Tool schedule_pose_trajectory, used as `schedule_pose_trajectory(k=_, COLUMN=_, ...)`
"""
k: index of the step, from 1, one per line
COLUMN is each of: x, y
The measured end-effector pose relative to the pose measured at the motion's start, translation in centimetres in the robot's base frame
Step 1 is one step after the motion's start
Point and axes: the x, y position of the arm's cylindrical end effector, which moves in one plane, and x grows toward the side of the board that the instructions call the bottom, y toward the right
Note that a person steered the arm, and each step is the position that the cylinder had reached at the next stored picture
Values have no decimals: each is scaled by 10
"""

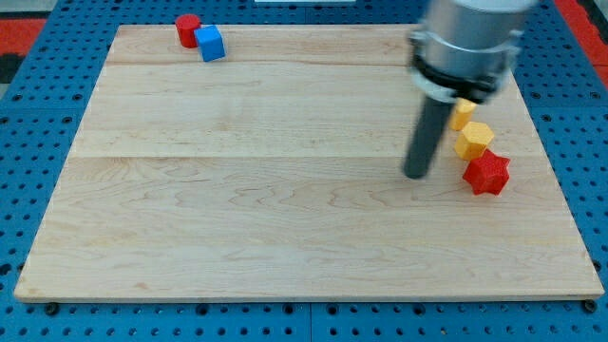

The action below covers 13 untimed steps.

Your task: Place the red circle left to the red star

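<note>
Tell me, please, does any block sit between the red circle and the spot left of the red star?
Only the blue cube, touching the red circle on its star-facing side; the board beyond looks bare until my tip, just left of the red star.

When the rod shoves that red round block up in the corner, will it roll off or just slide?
Probably slide. The red circle looks like a short, flat-topped puck standing on its flat face, so rolling seems unlikely. It touches the blue block, which may get nudged too. My tip is far off, near the red star.

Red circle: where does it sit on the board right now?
The red circle sits near the view's top-left corner of the board, touching the blue cube on its right, far from the red star.
</note>
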Motion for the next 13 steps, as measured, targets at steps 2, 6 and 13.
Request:
schedule_pose_trajectory(k=2, x=-174, y=-5)
schedule_pose_trajectory(k=6, x=-261, y=-156)
schedule_pose_trajectory(k=13, x=-224, y=-399)
